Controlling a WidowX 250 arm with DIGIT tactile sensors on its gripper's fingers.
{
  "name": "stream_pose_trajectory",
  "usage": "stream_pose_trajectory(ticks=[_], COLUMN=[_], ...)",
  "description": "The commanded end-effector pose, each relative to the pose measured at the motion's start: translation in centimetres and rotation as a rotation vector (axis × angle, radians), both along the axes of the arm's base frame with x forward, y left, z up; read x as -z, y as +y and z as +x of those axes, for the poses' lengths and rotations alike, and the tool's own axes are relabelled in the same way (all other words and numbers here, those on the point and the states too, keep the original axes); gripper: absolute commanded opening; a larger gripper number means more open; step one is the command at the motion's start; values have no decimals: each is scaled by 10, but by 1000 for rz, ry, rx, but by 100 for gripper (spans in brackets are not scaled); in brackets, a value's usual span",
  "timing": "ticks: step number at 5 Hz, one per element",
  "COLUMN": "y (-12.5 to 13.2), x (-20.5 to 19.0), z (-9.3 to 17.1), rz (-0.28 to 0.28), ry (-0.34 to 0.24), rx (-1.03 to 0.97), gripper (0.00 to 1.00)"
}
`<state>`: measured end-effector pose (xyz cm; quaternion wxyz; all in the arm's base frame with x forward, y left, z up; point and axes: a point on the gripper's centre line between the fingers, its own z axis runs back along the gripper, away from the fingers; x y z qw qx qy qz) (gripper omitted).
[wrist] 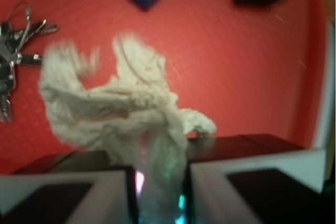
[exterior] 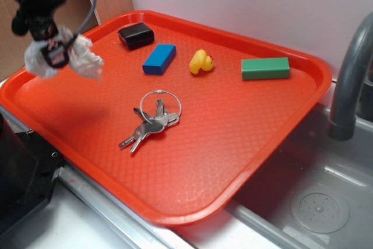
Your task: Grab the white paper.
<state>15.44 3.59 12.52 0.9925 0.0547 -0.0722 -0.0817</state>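
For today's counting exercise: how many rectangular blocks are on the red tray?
3: a black block at the far edge, a blue block beside it, and a green block on the right. None looks hidden.

**Operator A:** Identify the type of location.

**Operator B:** A kitchen-style sink station, apparently arranged as a robot test area. A curved grey faucet spout [exterior: 349,80] stands at the right, above a grey metal sink basin [exterior: 326,173] with a round perforated drain [exterior: 320,208].

**Operator A:** State the supporting evidence for a test arrangement.

**Operator B:** A textured red plastic tray [exterior: 233,161] lies across the counter and sink edge. It carries unrelated small items: a metal key bunch on a ring [exterior: 152,122], a yellow toy duck [exterior: 201,62] and a green rectangular block [exterior: 266,68].
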Motion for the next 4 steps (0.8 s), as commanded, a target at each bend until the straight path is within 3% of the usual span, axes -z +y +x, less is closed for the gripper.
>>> stream_pose_trajectory(ticks=[1, 2, 3, 4], y=[-16, -2, 10, 8], x=[-107, -141, -139, -137], z=[49, 55, 52, 46], rz=[21, -58, -174, -145], ry=[-85, -89, -65, -63], rx=[-183, -246, -310, -337], gripper=[0, 0, 0, 0])
